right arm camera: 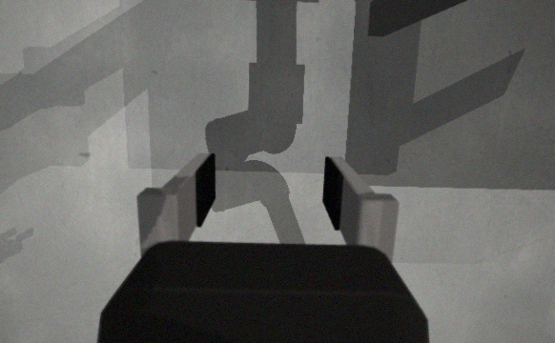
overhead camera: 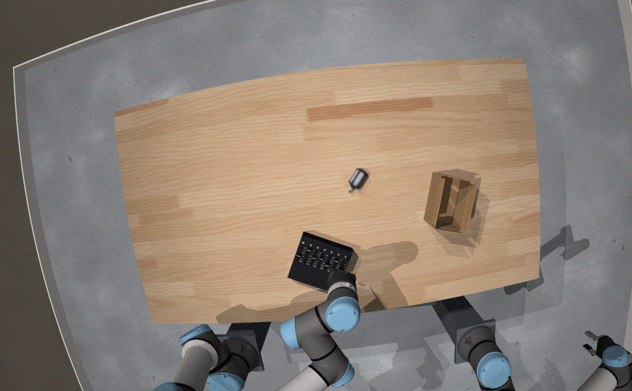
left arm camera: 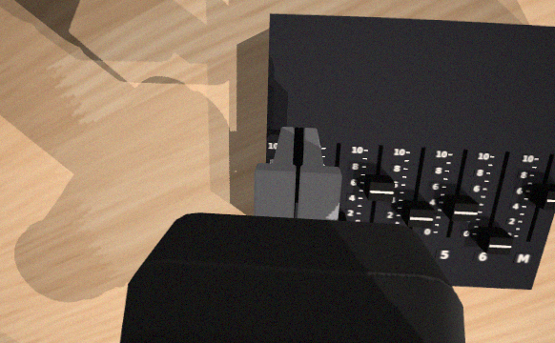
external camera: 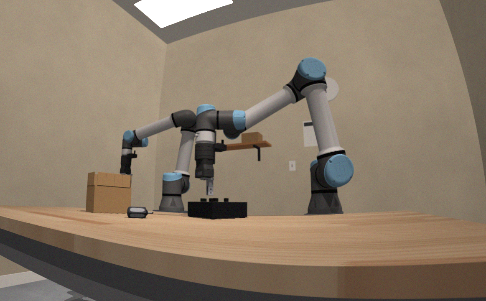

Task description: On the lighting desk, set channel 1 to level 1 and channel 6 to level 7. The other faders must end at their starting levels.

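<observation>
- Nearest in the left wrist view, the left tool (overhead camera: 341, 277) (external camera: 210, 193) (left arm camera: 298, 151) is closed with nothing gripped, its smooth grey tapered fingers together.
- The channel 1 fader is hidden beneath those fingers; I cannot read its level. Its track runs 12 to 6 o'clock there, 10 uppermost, so lowering it to 1 should call for a push towards 6 o'clock. In the exterior view the tips hang just above the desk, apart from its caps.
- The desk (overhead camera: 308, 281) (external camera: 217, 210) (left arm camera: 416, 76) is a matte black, sharp-edged box with white numerals and narrow straight slots, under the left arm, clearly the nearer one.
- The channel 6 fader (overhead camera: 308, 250) (left arm camera: 500, 242), a blocky black cap with a white line, lies at 4 o'clock from the left tool in its wrist view, around 0; it would need to travel towards 12 o'clock.
- Neighbouring caps stand close, so a sideways drift could nudge one.
- In the top view, a dark, rounded screwdriver-like thing (overhead camera: 358, 178) (external camera: 137, 212) with pale panels lies at 1 o'clock from the desk on the striped wooden surface (overhead camera: 240, 170) (external camera: 311, 239) (left arm camera: 1, 214).
- At 2 o'clock stands an open brown cardboard box (overhead camera: 433, 199) (external camera: 108, 198).
- Farthest, between 3 and 4 o'clock, the right tool (overhead camera: 586, 339) (external camera: 125, 172) (right arm camera: 269, 177) is wide open, nothing between its black pads.
</observation>
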Tool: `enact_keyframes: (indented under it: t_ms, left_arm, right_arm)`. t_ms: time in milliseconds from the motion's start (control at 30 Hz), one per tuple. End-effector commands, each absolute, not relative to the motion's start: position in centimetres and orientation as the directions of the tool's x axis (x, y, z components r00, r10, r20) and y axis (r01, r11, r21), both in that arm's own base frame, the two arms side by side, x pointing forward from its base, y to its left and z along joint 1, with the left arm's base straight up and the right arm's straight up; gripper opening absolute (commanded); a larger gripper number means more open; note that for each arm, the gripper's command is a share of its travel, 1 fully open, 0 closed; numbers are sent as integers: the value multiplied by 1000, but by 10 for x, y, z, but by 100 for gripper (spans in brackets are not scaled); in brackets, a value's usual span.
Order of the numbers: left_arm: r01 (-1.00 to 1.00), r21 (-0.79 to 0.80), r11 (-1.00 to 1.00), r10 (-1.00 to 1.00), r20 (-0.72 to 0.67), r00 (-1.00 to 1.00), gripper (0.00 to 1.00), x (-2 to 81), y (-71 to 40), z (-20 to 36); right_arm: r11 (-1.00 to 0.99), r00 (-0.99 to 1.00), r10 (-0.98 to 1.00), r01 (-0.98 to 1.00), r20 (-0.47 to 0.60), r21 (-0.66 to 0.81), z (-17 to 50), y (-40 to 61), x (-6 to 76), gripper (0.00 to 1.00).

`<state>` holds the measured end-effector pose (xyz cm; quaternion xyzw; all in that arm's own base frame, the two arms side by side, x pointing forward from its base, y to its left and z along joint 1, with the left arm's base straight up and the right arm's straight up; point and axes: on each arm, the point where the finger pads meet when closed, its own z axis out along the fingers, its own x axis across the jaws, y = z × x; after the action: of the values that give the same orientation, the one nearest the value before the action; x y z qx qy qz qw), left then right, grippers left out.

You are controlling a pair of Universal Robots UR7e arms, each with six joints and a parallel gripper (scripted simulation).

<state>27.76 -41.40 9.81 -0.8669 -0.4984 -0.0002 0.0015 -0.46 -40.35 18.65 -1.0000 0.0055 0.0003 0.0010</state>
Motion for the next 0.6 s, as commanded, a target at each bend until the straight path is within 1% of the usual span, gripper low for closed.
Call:
enact_keyframes:
  t_ms: [0,567]
  left_arm:
    - [864,0,-503,864,0,503,0,278,-415,96]
    - [864,0,-503,864,0,503,0,278,-415,92]
  right_arm:
    - [-1000,1000,-11,-11,0,0,187,-404,-4,100]
    - [-1000,1000,-11,-11,0,0,187,-404,-4,100]
